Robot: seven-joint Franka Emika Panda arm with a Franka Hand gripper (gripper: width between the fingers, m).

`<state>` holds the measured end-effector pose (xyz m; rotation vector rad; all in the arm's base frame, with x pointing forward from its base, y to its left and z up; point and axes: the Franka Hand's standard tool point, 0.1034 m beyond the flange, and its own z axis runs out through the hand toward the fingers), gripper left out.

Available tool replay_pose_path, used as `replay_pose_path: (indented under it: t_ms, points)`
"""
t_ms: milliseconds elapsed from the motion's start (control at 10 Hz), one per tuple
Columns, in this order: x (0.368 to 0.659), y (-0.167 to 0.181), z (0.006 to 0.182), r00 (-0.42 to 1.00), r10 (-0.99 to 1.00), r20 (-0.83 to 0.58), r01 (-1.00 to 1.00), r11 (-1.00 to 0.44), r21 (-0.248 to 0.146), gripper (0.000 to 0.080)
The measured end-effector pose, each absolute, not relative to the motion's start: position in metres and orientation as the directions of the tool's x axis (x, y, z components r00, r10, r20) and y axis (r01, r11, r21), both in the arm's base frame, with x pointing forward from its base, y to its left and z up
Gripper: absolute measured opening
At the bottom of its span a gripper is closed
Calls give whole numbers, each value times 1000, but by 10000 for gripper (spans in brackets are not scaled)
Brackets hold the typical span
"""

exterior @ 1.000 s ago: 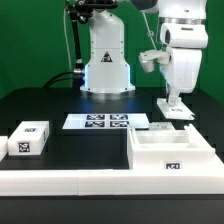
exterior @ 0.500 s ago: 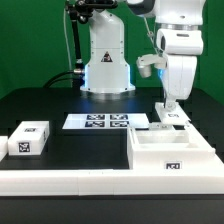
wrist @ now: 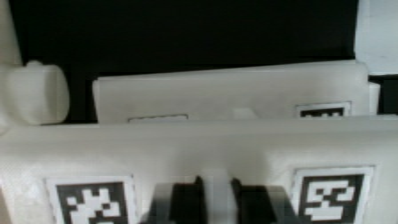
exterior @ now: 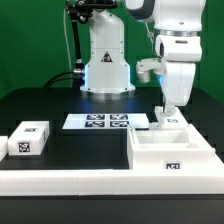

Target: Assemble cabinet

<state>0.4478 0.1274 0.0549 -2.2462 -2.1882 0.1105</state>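
Holding narrow: pincer (exterior: 168, 111) pinching a small white tagged piece (exterior: 172, 122) by the thin ridge on its face, right of centre in the exterior view. Wrist view showing the dark fingers (wrist: 185, 196) nearly together on a thin white strip, with a tag on either side, so the grip is looking roughly centred.

Hanging the piece at the back rim of the cabinet box (exterior: 148, 160), the big open white shell sitting lower right in the exterior view. Touching the rim or just clear of it: cannot tell from either view.

Suggesting for the step in hand:
- keeping the piece flat and square to the back wall before going down
- lowering slowly, as a thin-ridge pinch is likely to pivot if a corner catches the rim
- checking both tags are staying level in the wrist view while descending
- not opening the fingers until the piece is seated

Lying well clear of the work: tagged block (exterior: 28, 138) at far left, marker board (exterior: 100, 122) at centre, long low rail (exterior: 70, 182) running along the bottom.
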Motion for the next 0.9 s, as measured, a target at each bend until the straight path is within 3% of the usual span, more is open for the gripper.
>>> replay_pose_path:
  t_ms: [500, 900]
  points:
    - [462, 120, 75, 30, 996, -81, 998, -35, -54, 62]
    - [460, 119, 72, 30, 996, -83, 997, -35, -62, 62]
